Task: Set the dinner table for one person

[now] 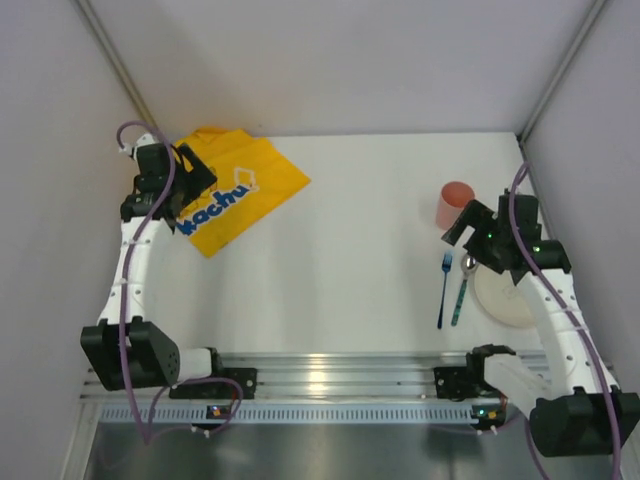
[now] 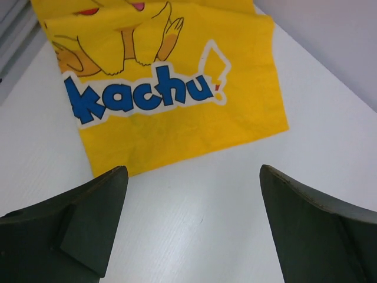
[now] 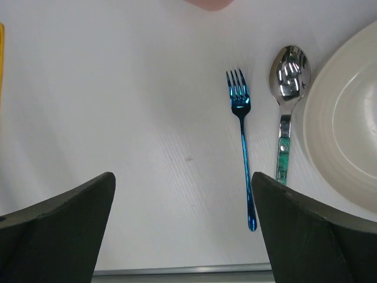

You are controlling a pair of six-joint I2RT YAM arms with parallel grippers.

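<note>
The left fingers (image 2: 88,224) gape wide, empty, beside the yellow Pikachu mat (image 2: 177,124) at the worktop's (image 1: 350,240) ten o'clock. The right fingers (image 3: 65,224), likewise spread and empty, hover above the blue fork (image 3: 242,153) at three o'clock.

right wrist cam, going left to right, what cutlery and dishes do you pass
blue fork → spoon → white plate; the pink cup at the top edge overlaps the fork's column, so it is left out

The top camera looks down from high behind on the whole dinner table (image 1: 350,200). The left wrist camera hangs close over the Pikachu cloth (image 2: 165,76), the right over fork (image 3: 242,147) and spoon (image 3: 287,88) (both also visible from above).
</note>
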